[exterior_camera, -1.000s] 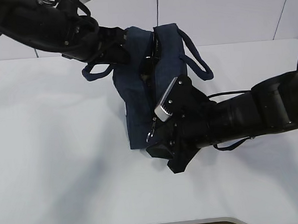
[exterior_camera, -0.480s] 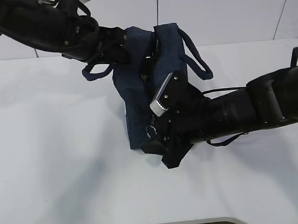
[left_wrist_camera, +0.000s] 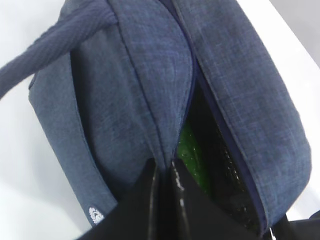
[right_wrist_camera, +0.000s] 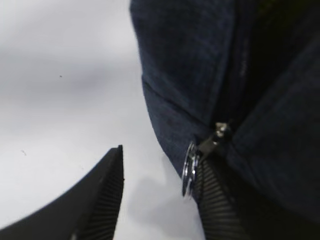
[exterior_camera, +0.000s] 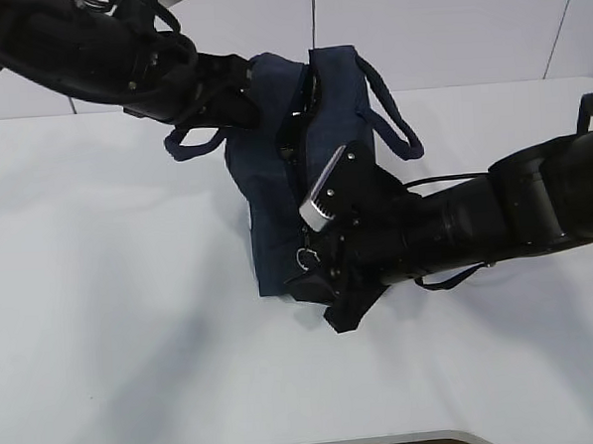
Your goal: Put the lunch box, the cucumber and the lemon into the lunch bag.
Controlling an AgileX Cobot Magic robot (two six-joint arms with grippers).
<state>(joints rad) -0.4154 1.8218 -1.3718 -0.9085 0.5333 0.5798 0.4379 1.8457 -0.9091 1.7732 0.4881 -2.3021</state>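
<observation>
The right claw (right_wrist_camera: 160,195) is spread wide, one finger just beside the silver ring (right_wrist_camera: 189,169) of the lunch bag (exterior_camera: 284,173). The left claw (left_wrist_camera: 162,175) pinches the bag's opening edge; the cucumber (left_wrist_camera: 192,156) shows green just inside.

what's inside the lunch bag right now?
Through the open zipper gap of the lunch bag, the left wrist view shows something green and glossy, likely the cucumber. Lunch box and lemon aren't visible; the rest is dark.
</observation>
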